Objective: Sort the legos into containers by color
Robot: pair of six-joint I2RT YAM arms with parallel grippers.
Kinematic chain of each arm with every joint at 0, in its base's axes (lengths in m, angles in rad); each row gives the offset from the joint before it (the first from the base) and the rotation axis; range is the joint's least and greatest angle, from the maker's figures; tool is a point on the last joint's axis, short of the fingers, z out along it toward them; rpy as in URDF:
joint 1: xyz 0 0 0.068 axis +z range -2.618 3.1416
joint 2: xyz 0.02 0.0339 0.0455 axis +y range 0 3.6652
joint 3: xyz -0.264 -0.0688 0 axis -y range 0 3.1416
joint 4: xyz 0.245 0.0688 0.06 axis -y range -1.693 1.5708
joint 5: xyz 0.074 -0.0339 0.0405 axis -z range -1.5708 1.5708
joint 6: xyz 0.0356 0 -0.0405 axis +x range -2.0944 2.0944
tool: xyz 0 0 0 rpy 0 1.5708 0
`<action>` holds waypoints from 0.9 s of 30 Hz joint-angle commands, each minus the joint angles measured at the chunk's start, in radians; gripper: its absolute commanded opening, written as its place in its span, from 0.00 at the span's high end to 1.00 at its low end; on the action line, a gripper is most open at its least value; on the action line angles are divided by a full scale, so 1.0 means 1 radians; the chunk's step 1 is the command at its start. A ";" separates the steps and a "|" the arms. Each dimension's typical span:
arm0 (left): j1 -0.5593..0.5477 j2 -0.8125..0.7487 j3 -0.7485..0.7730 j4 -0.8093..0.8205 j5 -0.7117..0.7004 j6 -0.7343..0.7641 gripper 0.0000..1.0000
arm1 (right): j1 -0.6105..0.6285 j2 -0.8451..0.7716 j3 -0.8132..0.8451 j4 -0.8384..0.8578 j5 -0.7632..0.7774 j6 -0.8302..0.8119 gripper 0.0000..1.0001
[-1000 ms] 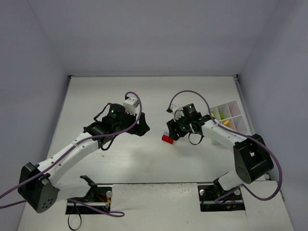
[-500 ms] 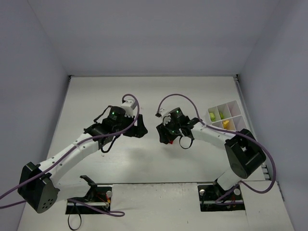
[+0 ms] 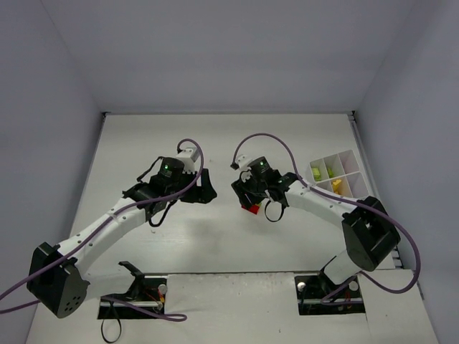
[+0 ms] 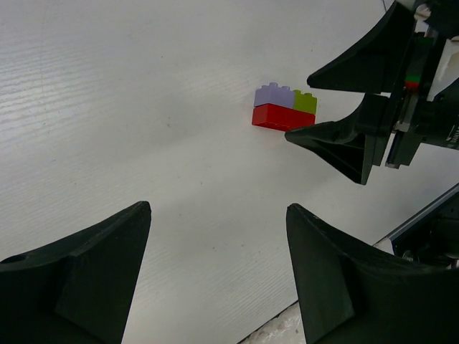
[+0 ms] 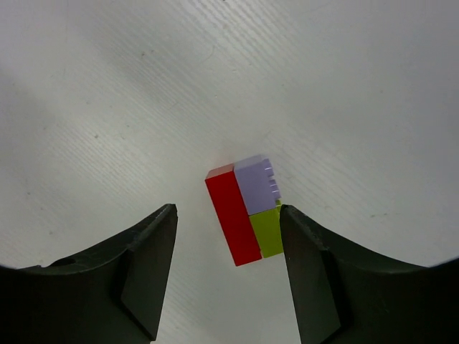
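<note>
A small stack of legos lies on the table: a red brick [image 5: 233, 215] with a lavender brick [image 5: 256, 185] and a lime brick [image 5: 267, 231] joined to it. My right gripper [image 5: 228, 209] is open and is above the stack. Its right finger [image 5: 308, 265] lines up with the lime brick's edge, and a gap is left on the red side. In the top view the right gripper [image 3: 247, 203] hangs over the red brick [image 3: 251, 208]. My left gripper [image 4: 219, 208] is open and empty, a short way from the stack [image 4: 283, 111]. In the top view the left gripper [image 3: 209, 190] lies left of the stack.
The white divided tray [image 3: 353, 163] stands at the right edge of the table, with lime pieces [image 3: 316, 172] and a yellow piece [image 3: 336, 185] in its compartments. The right arm's purple cable [image 3: 269, 140] loops above its wrist. Grey walls close in the table.
My right gripper has swung left over the red, lavender and lime stack. The left gripper has shifted slightly left.
</note>
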 commanded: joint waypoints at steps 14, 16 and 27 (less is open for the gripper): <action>0.008 -0.023 0.018 0.023 0.028 -0.042 0.30 | -0.003 0.029 0.042 -0.118 0.109 -0.088 0.36; 0.008 -0.022 0.019 0.021 0.030 -0.042 0.30 | -0.003 0.046 0.051 -0.132 0.105 -0.097 0.36; 0.009 -0.022 0.022 0.021 0.036 -0.048 0.30 | -0.008 0.133 0.059 -0.138 0.068 -0.149 0.42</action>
